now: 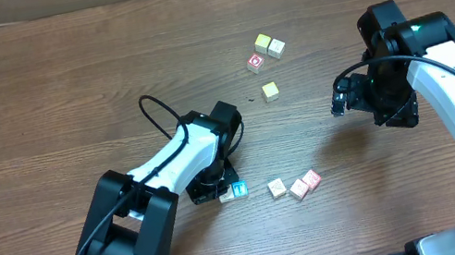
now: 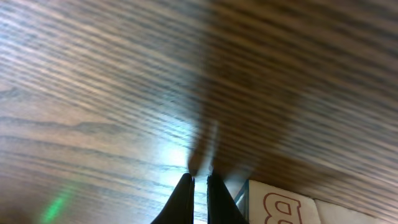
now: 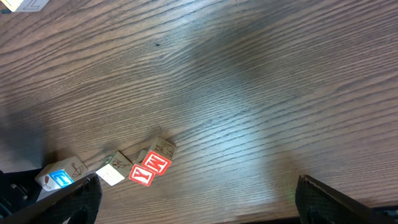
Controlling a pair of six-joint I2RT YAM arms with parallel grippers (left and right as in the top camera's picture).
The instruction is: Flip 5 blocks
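Blocks (image 1: 299, 188) sit in a loose row at 6 o'clock on the table (image 1: 36, 105), with pale faces and red prints. One teal block (image 1: 238, 188) is partly hidden beside the left gripper (image 2: 199, 183), whose jaws are pressed together. Right gripper (image 1: 338, 99), at 3 o'clock, is spread wide.

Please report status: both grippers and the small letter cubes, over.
Left gripper jaws shut, empty, down beside teal-faced wooden letter cube. Right gripper jaws open, hovering aside. No obstruction seen.
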